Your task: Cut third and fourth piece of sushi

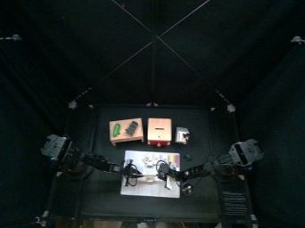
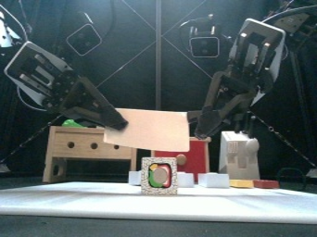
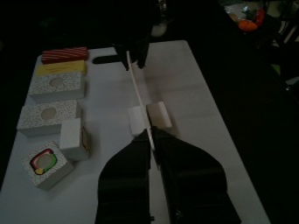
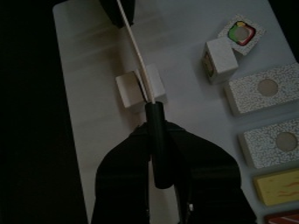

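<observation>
Two pincers meet over the white cutting board (image 1: 152, 183) on my black surface (image 1: 95, 200). My right pincer (image 4: 158, 144) is clamped on the black handle of a knife (image 4: 138, 54), whose blade is held above the small white sushi roll (image 4: 138, 86). My left pincer (image 3: 149, 156) pinches the blade's far end. Cut sushi pieces (image 3: 55, 118) line one board edge, with blocks (image 1: 125, 129) behind.

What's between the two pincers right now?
A knife blade spans from left pincer to right pincer, above a white sushi piece; both wrist views show it.
</observation>
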Controlling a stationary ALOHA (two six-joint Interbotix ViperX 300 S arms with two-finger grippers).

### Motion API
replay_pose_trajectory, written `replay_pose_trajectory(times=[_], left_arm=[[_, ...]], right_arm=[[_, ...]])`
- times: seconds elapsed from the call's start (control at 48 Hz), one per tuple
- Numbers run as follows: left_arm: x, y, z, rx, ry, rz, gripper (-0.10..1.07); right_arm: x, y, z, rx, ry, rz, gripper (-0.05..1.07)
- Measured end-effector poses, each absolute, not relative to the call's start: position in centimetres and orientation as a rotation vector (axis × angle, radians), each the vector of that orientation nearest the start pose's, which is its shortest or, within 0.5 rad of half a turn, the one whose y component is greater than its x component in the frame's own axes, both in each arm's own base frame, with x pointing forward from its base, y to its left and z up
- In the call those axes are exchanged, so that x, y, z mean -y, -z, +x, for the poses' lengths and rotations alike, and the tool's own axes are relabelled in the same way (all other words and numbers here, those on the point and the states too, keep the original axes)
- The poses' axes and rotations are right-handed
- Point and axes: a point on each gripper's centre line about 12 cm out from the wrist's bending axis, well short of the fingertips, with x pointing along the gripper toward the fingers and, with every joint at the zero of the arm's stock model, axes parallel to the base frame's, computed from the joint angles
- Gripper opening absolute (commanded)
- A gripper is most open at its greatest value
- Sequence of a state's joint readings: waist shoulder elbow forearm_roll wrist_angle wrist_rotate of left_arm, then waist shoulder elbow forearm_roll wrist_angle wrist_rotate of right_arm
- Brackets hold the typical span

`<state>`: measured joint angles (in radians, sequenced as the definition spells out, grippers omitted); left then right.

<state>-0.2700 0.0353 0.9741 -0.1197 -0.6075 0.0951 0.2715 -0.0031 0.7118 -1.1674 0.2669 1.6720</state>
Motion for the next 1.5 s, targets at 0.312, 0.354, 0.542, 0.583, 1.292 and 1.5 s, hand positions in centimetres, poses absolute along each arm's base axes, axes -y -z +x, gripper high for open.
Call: replay_pose_trajectory(times=[0.312,0.354,0.542,0.583,1.292,1.5], left_arm=[[8.4,-12.0,33.0,-0.41,0.19,0.054,0.44],[8.4,-12.0,33.0,-0.41,0.191,0.055,0.44],[8.6,-11.9,32.9,-0.414,0.19,0.05,0.44],[8.6,-11.7,33.0,-0.419,0.187,0.046,0.44],[8.9,-9.3,32.8,-0.487,0.16,0.024,0.44],[8.8,-8.8,32.8,-0.504,0.153,0.027,0.44]], right_arm=[[-7.1,-14.7,35.7,-0.779,0.184,0.3,0.32],[-7.1,-14.7,35.7,-0.779,0.183,0.302,0.32],[-7.2,-14.6,35.7,-0.782,0.184,0.304,0.32],[-7.2,-14.6,35.7,-0.782,0.184,0.304,0.32],[-7.4,-13.5,36.2,-0.808,0.19,0.295,0.32],[-7.5,-12.2,36.5,-0.837,0.2,0.285,0.32]])
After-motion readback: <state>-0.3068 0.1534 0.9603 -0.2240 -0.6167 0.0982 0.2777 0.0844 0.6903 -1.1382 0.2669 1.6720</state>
